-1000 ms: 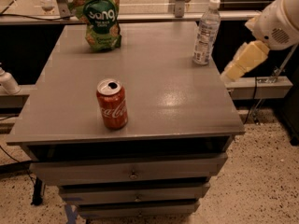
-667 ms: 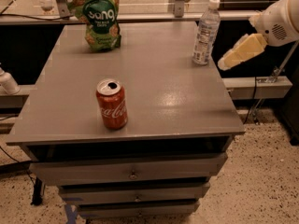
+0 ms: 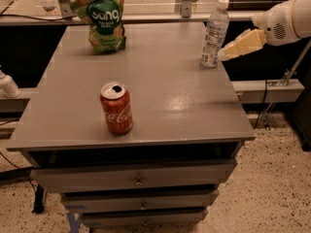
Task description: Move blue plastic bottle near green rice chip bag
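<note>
The blue plastic bottle (image 3: pixel 214 33) stands upright at the back right of the grey cabinet top (image 3: pixel 160 86); it is clear with a white cap and a pale label. The green rice chip bag (image 3: pixel 102 17) stands upright at the back left, well apart from the bottle. My gripper (image 3: pixel 227 53), with cream fingers on a white arm, comes in from the right edge and its tips are just right of the bottle's lower half, very close to it. It holds nothing.
A red cola can (image 3: pixel 116 108) stands open-topped at the front left-centre of the top. The cabinet has drawers (image 3: pixel 138 178) below. A metal rail and posts (image 3: pixel 187 6) run behind the back edge. A white object (image 3: pixel 7 85) sits at the left.
My gripper has moved left, from beside the table's right edge to just right of the bottle. The bottle, bag and can have not moved.
</note>
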Controlling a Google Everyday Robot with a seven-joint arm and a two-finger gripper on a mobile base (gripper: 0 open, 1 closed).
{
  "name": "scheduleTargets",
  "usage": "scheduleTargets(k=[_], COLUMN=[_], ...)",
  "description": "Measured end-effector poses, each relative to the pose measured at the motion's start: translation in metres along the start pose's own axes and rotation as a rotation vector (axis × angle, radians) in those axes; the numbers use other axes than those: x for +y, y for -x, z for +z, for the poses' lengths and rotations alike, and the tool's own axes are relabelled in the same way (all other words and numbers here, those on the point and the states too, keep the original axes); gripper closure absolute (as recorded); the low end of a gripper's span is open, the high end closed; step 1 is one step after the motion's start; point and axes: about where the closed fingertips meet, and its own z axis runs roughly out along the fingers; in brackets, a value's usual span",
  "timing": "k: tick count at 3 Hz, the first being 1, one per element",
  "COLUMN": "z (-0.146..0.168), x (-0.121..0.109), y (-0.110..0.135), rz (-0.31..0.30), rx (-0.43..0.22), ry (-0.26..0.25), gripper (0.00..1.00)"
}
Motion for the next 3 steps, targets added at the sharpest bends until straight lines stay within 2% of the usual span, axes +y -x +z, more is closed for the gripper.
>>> scheduleTargets(k=[1,3], z=[0.017,0.068], x=[-0.003,-0.017], y=[-0.003,-0.013], rz=[0.035,0.116], rx=[-0.034,-0.224], ry=[0.023,0.080], gripper=[0.00,0.00])
